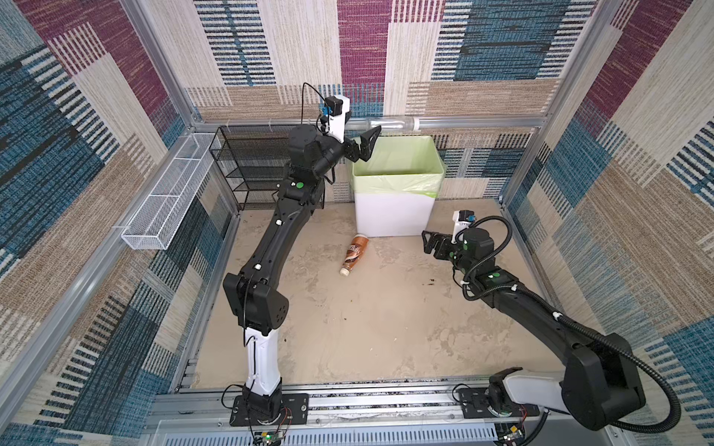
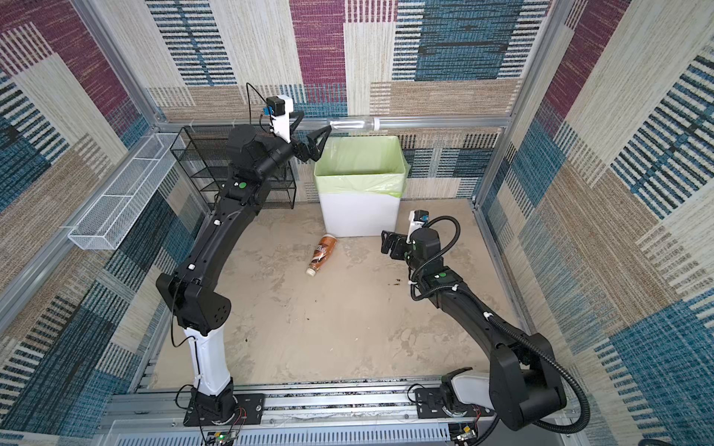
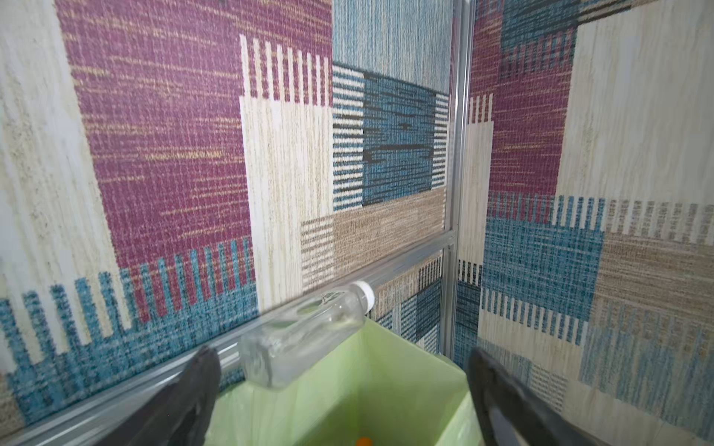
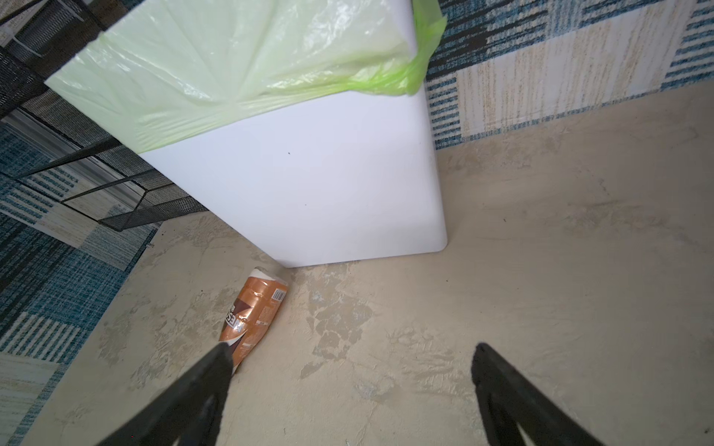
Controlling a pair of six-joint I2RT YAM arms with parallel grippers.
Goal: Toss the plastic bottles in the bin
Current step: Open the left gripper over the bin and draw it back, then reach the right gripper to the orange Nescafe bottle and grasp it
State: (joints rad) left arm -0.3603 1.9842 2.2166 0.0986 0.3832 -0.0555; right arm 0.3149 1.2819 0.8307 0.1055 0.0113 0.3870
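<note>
Left side first: the left gripper (image 2: 316, 122) is up high at the bin's far left corner, jaws flung wide, pinching nothing. Right past its fingertips the clear bottle (image 1: 390, 124) lies level in mid-air, white cap pointing right, over the back rim of the bin (image 1: 392, 214); the left wrist view shows it ahead of both fingers (image 3: 201, 370), between their lines. Down on the floor, the brown bottle (image 1: 355, 253) lies on its side just before the bin's front left corner. Over to the right, the right gripper (image 1: 427, 242) hovers low, jaws spread, empty, with the brown bottle well apart on its left.
</note>
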